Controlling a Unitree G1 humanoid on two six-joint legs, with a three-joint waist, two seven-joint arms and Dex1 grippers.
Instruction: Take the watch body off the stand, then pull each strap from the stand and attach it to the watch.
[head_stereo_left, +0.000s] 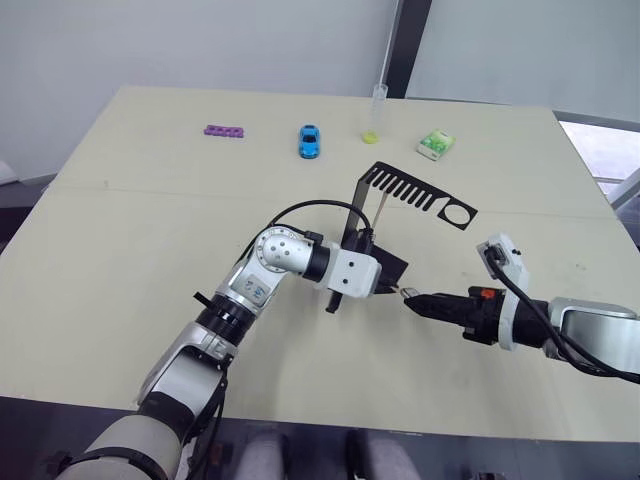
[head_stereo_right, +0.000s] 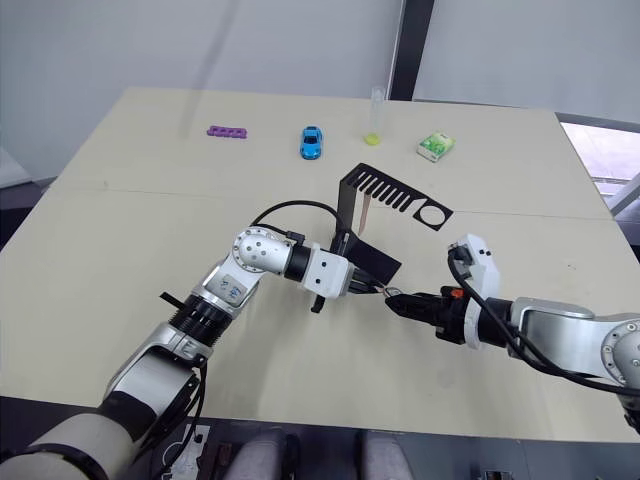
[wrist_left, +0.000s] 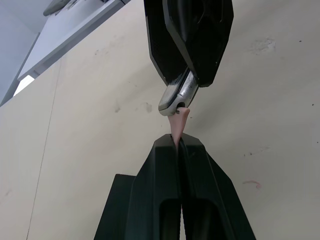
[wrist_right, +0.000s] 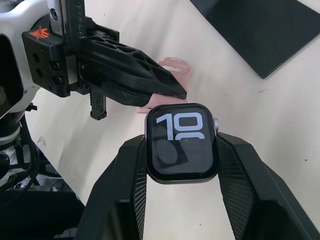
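Both arms reach inward and meet; right gripper (wrist_right: 181, 150) clamps the watch body (wrist_right: 181, 142), left gripper (wrist_left: 178, 145) pinches a pink strap (wrist_left: 179, 125) against it

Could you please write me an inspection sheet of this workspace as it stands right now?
Surface: beige table, bare in front.
Job's things: watch body off the stand, its screen showing light digits; one pink strap meets its edge, another strap hangs from the stand's comb arm.
Clutter: purple piece, blue toy car, clear tube and green-white box along the far edge.
Grippers: right gripper shut on the watch body; left gripper shut on the strap.
Cables: black cable looping over the left wrist; another along the right wrist.
Surroundings: pale wall, dark post behind the table.
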